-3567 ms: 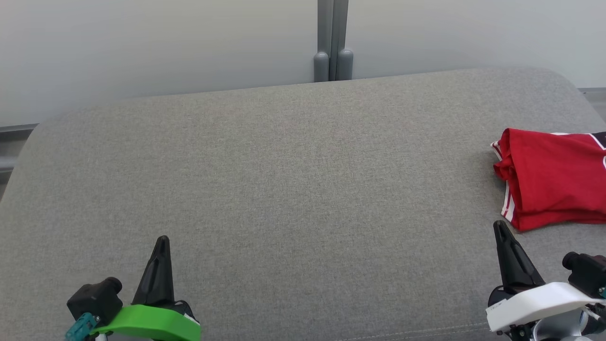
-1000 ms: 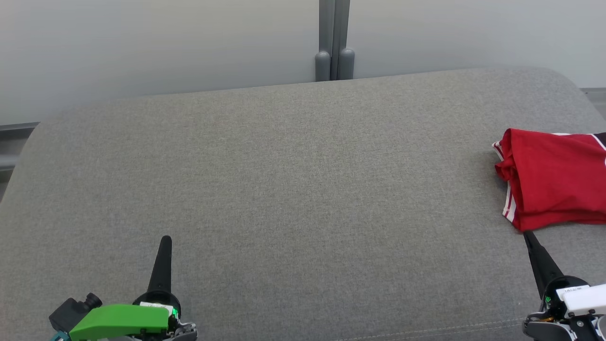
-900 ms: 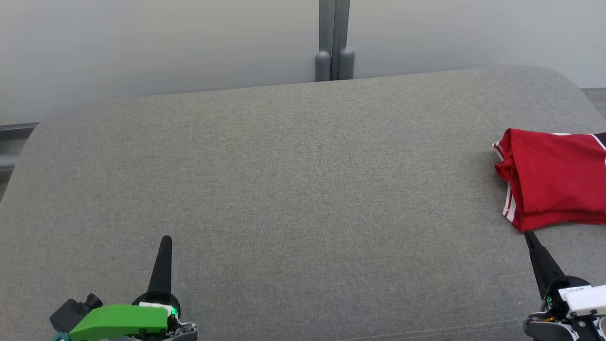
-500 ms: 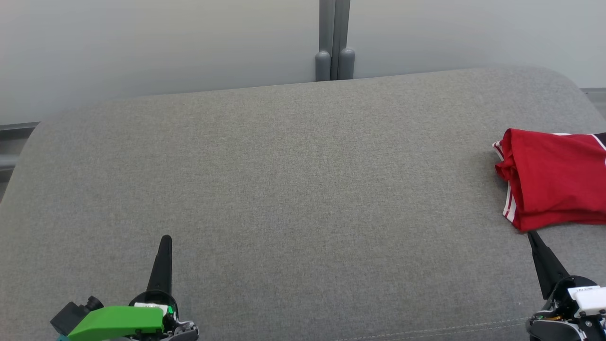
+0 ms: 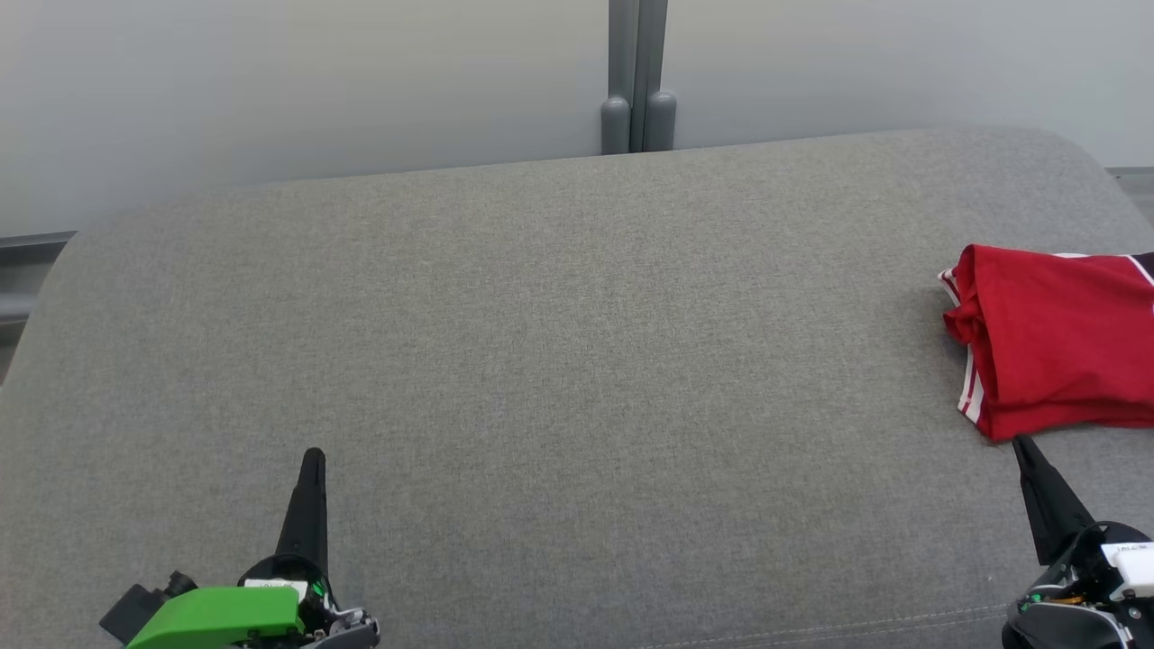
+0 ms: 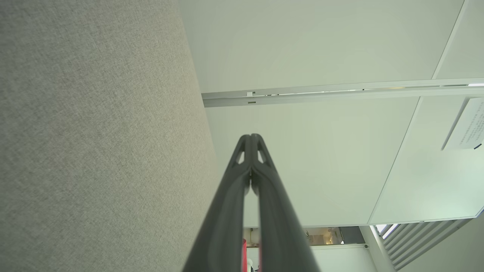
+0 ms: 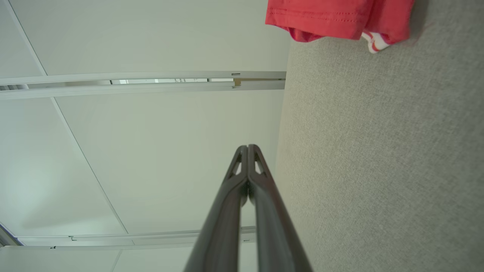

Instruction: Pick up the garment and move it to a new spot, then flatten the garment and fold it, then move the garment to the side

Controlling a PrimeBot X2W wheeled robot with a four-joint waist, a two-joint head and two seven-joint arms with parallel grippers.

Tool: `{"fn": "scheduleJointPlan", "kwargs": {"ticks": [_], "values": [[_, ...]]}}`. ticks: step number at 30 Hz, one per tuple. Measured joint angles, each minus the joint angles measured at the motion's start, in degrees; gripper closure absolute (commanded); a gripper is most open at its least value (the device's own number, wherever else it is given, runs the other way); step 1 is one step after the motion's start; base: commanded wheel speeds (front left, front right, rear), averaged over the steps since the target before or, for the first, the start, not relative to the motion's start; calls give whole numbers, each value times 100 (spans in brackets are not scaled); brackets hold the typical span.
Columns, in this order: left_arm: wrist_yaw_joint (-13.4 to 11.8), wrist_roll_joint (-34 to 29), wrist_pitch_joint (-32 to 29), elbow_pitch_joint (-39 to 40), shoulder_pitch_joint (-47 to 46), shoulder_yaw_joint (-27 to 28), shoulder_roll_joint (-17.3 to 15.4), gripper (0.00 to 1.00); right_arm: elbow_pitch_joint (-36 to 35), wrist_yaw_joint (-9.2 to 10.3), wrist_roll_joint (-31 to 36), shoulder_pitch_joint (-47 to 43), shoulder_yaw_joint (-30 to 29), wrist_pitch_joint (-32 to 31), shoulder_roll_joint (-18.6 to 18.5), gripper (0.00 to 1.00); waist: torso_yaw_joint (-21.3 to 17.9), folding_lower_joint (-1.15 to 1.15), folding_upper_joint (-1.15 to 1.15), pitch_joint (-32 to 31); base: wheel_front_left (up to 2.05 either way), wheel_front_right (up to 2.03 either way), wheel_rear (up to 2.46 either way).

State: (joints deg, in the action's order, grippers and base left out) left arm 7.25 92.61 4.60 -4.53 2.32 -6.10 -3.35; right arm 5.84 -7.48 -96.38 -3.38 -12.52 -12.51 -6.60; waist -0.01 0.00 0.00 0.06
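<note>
Right gripper (image 5: 1021,443) is just in front of the one folded red garment (image 5: 1055,342) at the woven grey cushion's (image 5: 577,361) right edge. It and left gripper (image 5: 313,455) are closed, empty.

The garment (image 5: 1055,342) lies on the worktop (image 5: 559,342) at its right edge, about midway between near and far edges. Over the worktop's near right corner is the right gripper (image 5: 1021,443), its fingers (image 5: 1046,505) just in front of the garment. The left gripper (image 5: 313,458) is over the worktop's near left part, well apart from the garment. Behind the worktop's far edge rises a wall (image 5: 270,81), with a post (image 5: 636,90) at the middle.
</note>
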Motion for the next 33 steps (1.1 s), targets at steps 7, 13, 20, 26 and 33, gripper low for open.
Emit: {"fn": "scheduleJointPlan", "kwargs": {"ticks": [7, 13, 20, 26, 33], "values": [[14, 55, -8, 0, 2, 16, 15, 100, 15, 0, -90, 5, -35, -29, 12, 100, 1, 0, 0, 0, 0, 0, 0], [14, 55, -8, 0, 2, 19, 16, 100, 19, 0, -82, 9, -57, -53, 29, 100, 1, 0, 0, 0, 0, 0, 0], [14, 55, -9, 0, 2, 22, 19, 100, 21, 0, -73, 12, -81, -74, 45, 100, 1, 0, 0, 0, 0, 0, 0], [14, 55, -25, 0, 3, 24, 20, 100, 24, 0, -64, 13, -100, -87, 56, 100, 1, 0, 0, 0, 0, 0, 0], [15, 55, -25, 0, 3, 26, 22, 100, 25, 0, -37, 15, -122, -105, 71, 100, 1, 0, 0, 0, 0, 0, 0]]}}
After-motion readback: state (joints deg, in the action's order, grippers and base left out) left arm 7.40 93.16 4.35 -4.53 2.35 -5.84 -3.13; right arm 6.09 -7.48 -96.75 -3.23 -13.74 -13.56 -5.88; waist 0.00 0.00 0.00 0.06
